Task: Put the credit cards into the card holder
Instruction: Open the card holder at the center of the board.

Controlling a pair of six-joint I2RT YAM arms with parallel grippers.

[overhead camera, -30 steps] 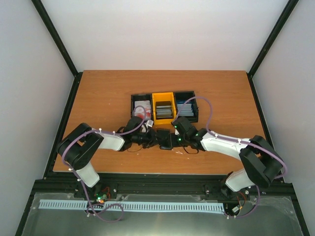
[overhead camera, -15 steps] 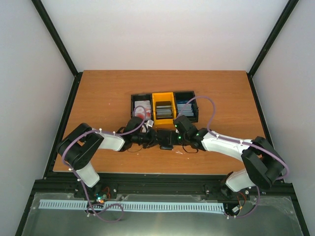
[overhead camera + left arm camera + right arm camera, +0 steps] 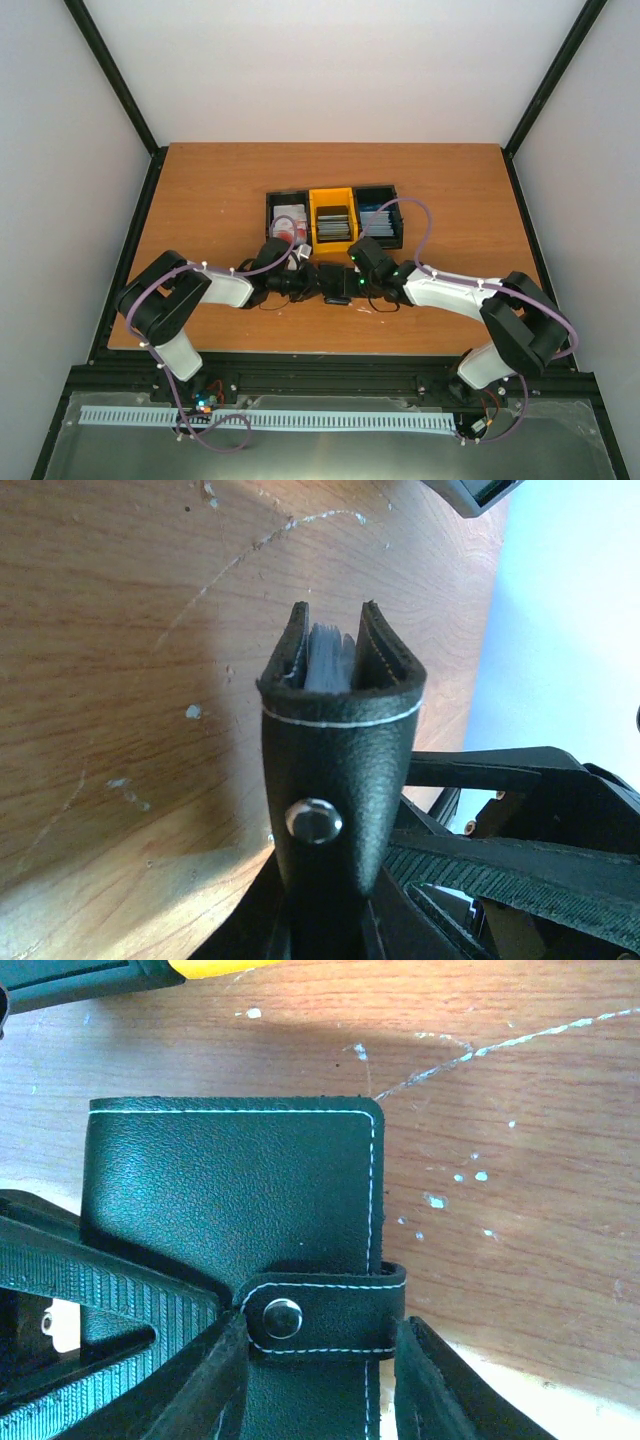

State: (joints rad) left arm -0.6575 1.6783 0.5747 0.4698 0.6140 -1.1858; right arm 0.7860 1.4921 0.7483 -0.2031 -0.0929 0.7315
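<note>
Black left gripper is clamped tight on the low end of the card holder and holds it on edge. The right gripper has a finger on each side of the tab. I can't tell if it squeezes. The holder sits just on the near side of the yellow bin, where cards lie. A hard tug on the tab could twist the holder or pull it out of the left grip.

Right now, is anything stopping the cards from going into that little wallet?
Yes. The card holder is closed: its clasp tab is snapped shut over its edge. The credit cards lie in the bins behind it.
</note>
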